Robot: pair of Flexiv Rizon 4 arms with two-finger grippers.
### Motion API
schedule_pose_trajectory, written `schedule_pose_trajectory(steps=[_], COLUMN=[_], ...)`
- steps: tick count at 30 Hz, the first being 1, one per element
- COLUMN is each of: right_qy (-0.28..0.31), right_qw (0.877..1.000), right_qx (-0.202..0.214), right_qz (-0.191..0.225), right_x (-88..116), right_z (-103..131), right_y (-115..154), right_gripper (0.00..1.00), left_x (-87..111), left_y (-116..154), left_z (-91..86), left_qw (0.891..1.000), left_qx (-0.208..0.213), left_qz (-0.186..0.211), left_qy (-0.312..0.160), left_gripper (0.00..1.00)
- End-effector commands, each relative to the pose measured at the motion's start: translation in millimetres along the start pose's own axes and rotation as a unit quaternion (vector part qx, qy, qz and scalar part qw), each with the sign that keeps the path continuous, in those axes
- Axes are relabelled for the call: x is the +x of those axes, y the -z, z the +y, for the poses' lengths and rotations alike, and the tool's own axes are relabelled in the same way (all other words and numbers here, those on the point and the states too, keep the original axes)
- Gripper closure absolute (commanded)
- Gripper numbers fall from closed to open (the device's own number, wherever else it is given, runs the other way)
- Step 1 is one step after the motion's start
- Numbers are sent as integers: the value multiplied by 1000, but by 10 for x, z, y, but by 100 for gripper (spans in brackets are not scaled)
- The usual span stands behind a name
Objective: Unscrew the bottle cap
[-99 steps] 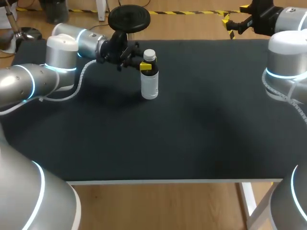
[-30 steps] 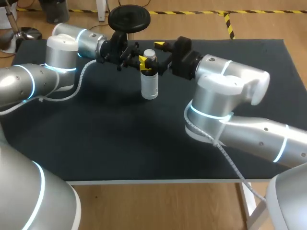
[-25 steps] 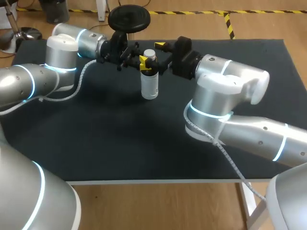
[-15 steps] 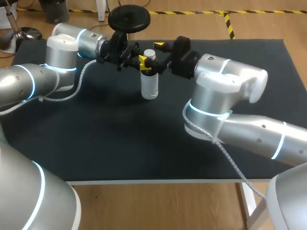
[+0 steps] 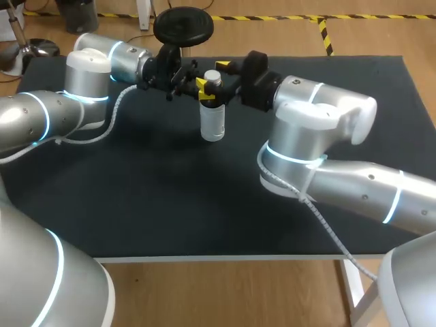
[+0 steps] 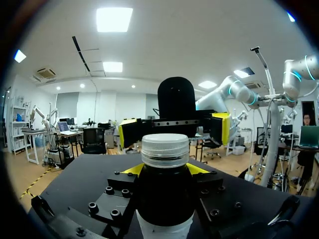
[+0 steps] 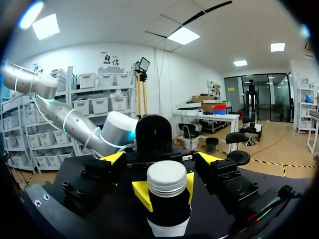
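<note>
Bottle point(image 5: 212, 121): one, one cap point(image 5: 213, 76) on. Left gripper point(image 5: 204, 90) clamps neck; right gripper point(image 5: 225, 80) spread open.

White cap point(image 5: 212, 76), black-and-white bottle point(image 5: 212, 121), black table point(image 5: 204, 191).

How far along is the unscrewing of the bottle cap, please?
Done: the left claw is shut on the dark neck of the upright white plastic bottle. In hand: the open right claw straddles the white ribbed cap without touching it. Left: gripping the cap, still on, and twisting it off.
</note>
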State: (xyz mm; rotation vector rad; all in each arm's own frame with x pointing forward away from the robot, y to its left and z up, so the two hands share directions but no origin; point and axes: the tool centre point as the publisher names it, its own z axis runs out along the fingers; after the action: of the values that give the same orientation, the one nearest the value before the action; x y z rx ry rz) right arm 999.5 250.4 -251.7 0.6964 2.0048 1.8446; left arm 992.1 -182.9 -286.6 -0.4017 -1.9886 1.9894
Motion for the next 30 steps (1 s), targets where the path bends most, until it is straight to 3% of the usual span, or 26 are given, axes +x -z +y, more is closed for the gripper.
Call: schedule_pose_trajectory(steps=[1, 10, 17, 23, 30], right_qy=[-1, -2, -15, 15, 32], right_qw=[1000, 1000, 999, 989, 943], right_qx=[-1, -2, -2, -7, 3], right_qz=[-1, 7, 49, 150, 332], right_x=[-4, -23, -79, -156, -101], right_z=[-6, -32, -95, -107, -83], right_y=[-25, -32, -41, -59, -81], right_gripper=[100, 100, 100, 100, 100], left_x=[25, 25, 25, 25, 25], left_y=[-10, -10, -10, -10, -10], left_z=[-13, -13, -13, -13, -13], left_qw=[1000, 1000, 1000, 1000, 1000], left_qx=[-2, -2, -2, -2, -2], left_qz=[-3, -3, -3, -3, -3], left_qy=[-1, -1, -1, -1, -1], left_gripper=[100, 100, 100, 100, 100])
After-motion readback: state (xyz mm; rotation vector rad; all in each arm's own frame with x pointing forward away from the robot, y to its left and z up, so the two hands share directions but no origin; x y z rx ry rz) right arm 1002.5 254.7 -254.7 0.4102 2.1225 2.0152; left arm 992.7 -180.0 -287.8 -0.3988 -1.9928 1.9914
